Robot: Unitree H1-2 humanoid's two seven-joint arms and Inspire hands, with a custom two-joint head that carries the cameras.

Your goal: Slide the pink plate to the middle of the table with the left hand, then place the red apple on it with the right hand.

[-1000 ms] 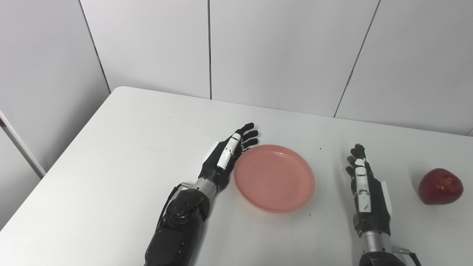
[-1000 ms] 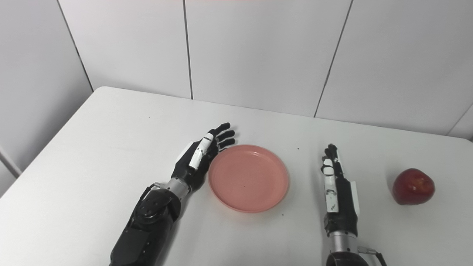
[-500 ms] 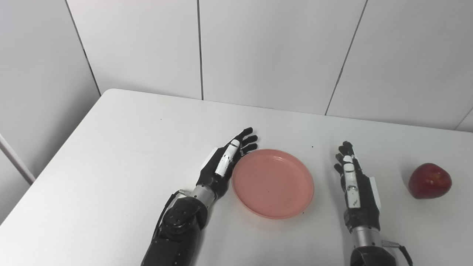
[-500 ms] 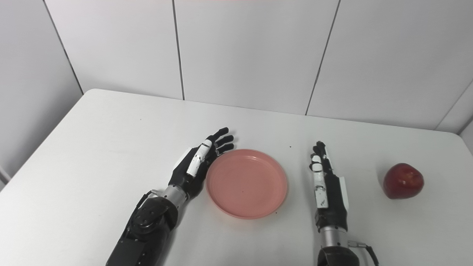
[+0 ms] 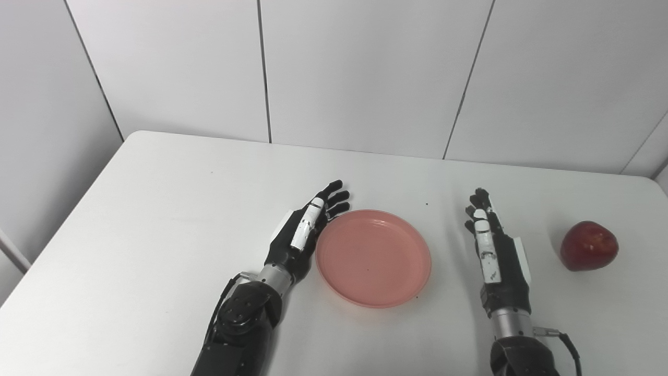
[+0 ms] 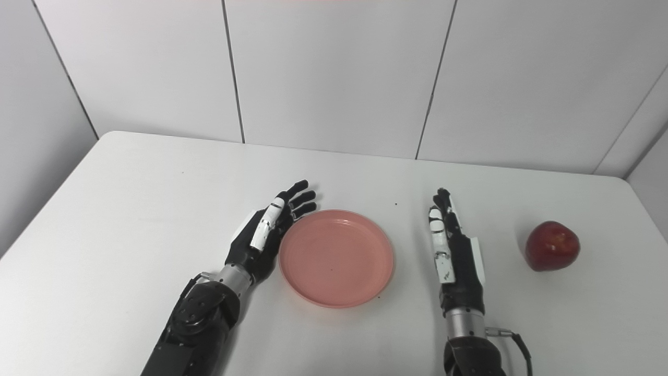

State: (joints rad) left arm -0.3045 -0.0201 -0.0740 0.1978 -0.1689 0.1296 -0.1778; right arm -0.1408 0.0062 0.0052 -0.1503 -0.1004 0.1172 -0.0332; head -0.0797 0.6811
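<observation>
Centrally on the white table (image 5: 156, 219) sits the pink plate (image 5: 373, 257), nothing in it. Left hand (image 5: 303, 234) lies edge-on against the plate's left rim, fingers straight and slightly fanned, holding nothing. Right hand (image 5: 493, 253) rests well right of the plate, fingers extended together, empty. Red apple (image 5: 589, 246) stands further right, apart from that hand.

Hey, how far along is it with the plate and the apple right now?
Done, apparently: the pink plate sits near the middle of the table, with the left robot hand open against its left rim. In hand: nothing; the right robot hand is open, between plate and red apple, touching neither. Left: grasp the apple, which sits on the table's right side, and set it on the plate.
</observation>
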